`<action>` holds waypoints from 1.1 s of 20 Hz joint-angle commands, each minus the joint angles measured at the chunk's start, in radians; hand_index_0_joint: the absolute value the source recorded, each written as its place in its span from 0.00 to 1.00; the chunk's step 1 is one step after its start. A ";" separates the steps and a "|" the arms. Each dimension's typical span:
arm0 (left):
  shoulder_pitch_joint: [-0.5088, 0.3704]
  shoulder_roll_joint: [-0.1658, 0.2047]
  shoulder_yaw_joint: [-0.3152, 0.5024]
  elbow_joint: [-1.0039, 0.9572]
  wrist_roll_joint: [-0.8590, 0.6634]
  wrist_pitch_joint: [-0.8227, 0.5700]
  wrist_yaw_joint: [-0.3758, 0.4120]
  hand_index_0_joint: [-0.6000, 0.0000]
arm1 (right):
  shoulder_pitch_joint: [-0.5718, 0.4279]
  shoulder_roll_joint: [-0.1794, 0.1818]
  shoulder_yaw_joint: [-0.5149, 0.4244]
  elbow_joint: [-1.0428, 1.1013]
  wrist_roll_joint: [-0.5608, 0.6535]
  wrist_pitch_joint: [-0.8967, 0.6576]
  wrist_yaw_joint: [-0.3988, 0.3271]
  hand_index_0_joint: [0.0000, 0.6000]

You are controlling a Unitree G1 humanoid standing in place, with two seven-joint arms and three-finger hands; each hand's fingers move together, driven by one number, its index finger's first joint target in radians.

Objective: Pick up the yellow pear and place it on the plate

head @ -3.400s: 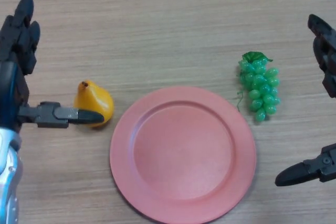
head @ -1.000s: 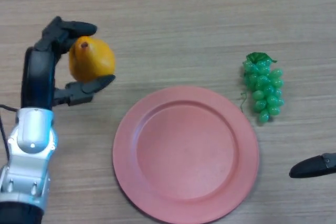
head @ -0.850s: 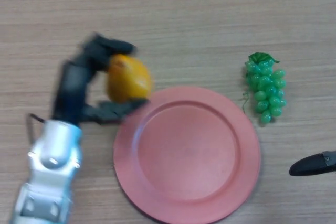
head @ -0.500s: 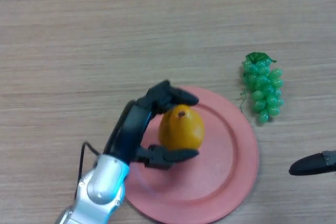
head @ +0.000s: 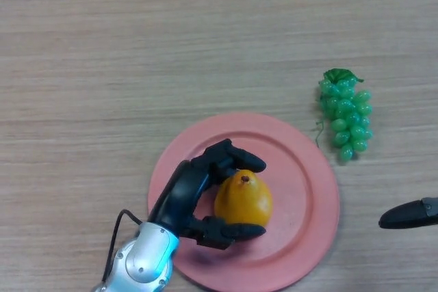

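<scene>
Now left robot hand [head: 188, 200] curled round yellow pear [head: 243, 200], upright, stem up, over plate [head: 308, 182]

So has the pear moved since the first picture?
Yes. The pear was on the table left of the plate; now it is over the plate's middle, held in the left hand. The grapes mark the same spot.

The place cannot be told for sure: only a light wood-grain surface [head: 137, 46] shows, bearing a pink plate [head: 308, 169] and plastic-looking green grapes [head: 344, 117], like a test bench.
</scene>
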 commanded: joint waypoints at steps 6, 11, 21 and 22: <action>-0.011 0.000 0.105 -0.104 0.194 -0.114 0.047 1.00 | -0.034 -0.023 -0.049 -0.104 0.023 -0.079 -0.019 0.00; 0.109 0.000 0.280 -0.515 0.128 0.051 -0.115 1.00 | -0.083 -0.042 0.007 -0.116 -0.006 -0.003 -0.021 0.00; 0.083 0.122 0.712 -0.808 -0.488 0.421 -0.152 1.00 | -0.152 -0.050 0.084 -0.042 -0.020 -0.013 -0.048 0.00; 0.082 0.128 0.722 -0.805 -0.507 0.412 -0.142 1.00 | -0.147 -0.048 0.086 -0.034 -0.025 -0.029 -0.050 0.00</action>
